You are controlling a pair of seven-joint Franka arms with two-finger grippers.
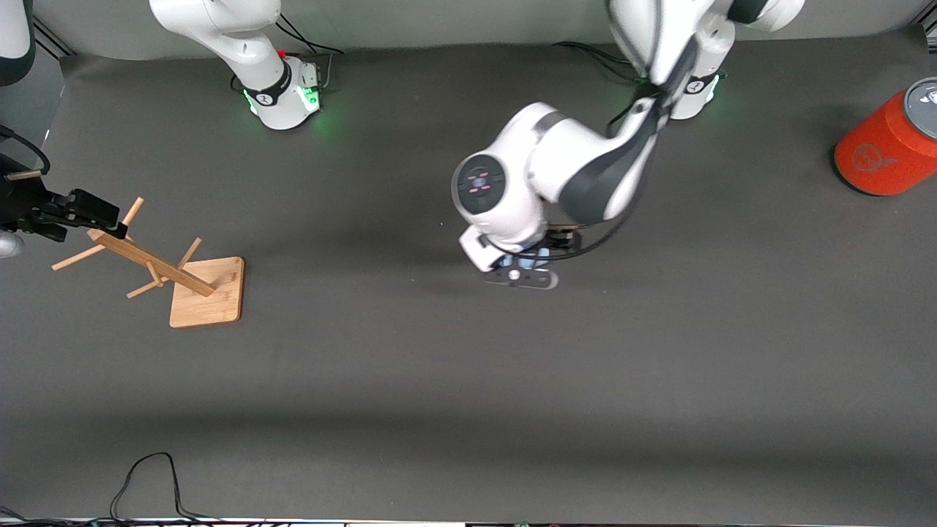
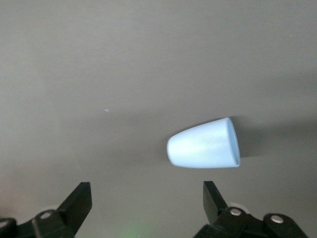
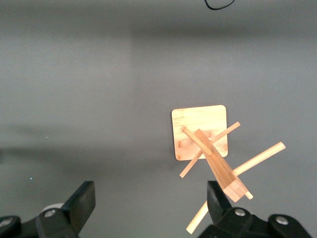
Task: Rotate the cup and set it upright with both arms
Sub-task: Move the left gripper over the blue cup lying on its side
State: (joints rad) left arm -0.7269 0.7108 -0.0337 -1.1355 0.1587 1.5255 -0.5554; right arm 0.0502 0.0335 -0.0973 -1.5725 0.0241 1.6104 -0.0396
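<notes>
Surface: a dark grey matte table covering (image 1: pixel 410 380) spans the whole front view, with a thin black cable (image 1: pixel 146 479) looped at the edge nearest the front camera.

Cup: a small pale-blue tapered plastic tumbler without a handle (image 2: pixel 204 145) lies on its side on the mat near the table's middle. In the front view only a sliver of blue (image 1: pixel 528 258) shows under the left arm's wrist, so which way its rim points across the table is hard to say from there.

Left gripper: the black two-finger left gripper (image 2: pixel 146 201) hangs over the lying cup, jaws spread wide and holding nothing; the cup lies clear of both fingertips in the left wrist view.

Left arm: the white jointed arm with black bands (image 1: pixel 578 168) reaches from its green-lit base toward the middle of the table.

Right gripper: the black right gripper (image 3: pixel 148 198) is at the right arm's end of the table, over the wooden rack, jaws wide apart and empty.

Rack: a light wooden peg stand on a square bamboo base (image 1: pixel 207 291), with its post upright and pegs sticking out.

Container: a large orange cylinder with a grey top (image 1: pixel 889 143) stands upright at the left arm's end of the table, well apart from the cup.
</notes>
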